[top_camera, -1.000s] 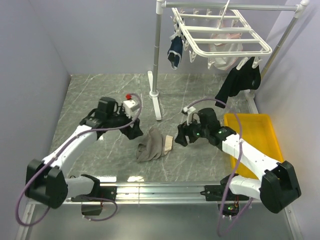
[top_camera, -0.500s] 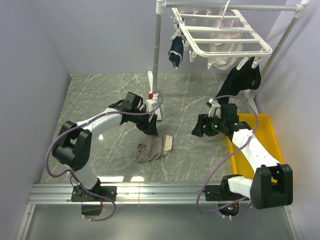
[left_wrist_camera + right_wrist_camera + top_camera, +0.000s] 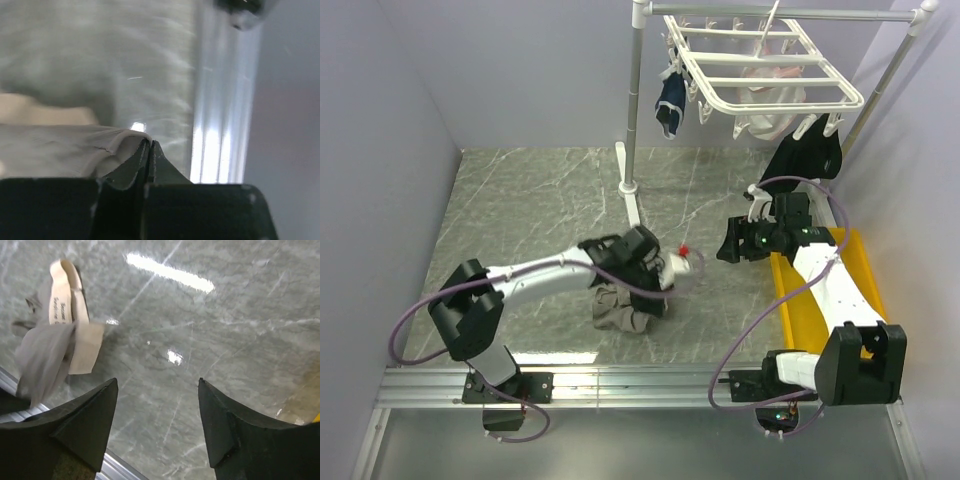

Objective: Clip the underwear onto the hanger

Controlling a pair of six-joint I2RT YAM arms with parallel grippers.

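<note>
Above the front of the grey marbled worktop [image 3: 520, 200], my left hand [image 3: 149, 144] is slanted, holding up a fold of the crumpled taupe fabric underwear [image 3: 618, 312] with its beige waistband. Both fingers lie flat against each other. A pale fold of cloth runs up into the seam between them, so I judge I have a thin pinch, not a bunched grip. The slanted pose suits a garment lying slack on stone, where only an edge can be caught.

My right hand [image 3: 157, 410] hangs well apart, fingers spread wide around nothing, facing the underwear. I take it to be waiting for a second hold on the waistband.

The silver aluminium rail [image 3: 640, 385] bounds the worktop just on my side of the garment, so dragging towards me offers little room. The white plastic rectangular hanger [image 3: 790, 103] is high at the far right, slung from a grey metal pole stand [image 3: 633, 110] whose foot stands on the worktop just beyond the underwear. I think the lift should go up and to the right, clear of that pole.

Navy blue briefs [image 3: 671, 100] and a black garment [image 3: 800, 160] already hang there; I cannot tell which clips are free. A yellow plastic tray [image 3: 790, 315] lies along the worktop's right side under my right arm.
</note>
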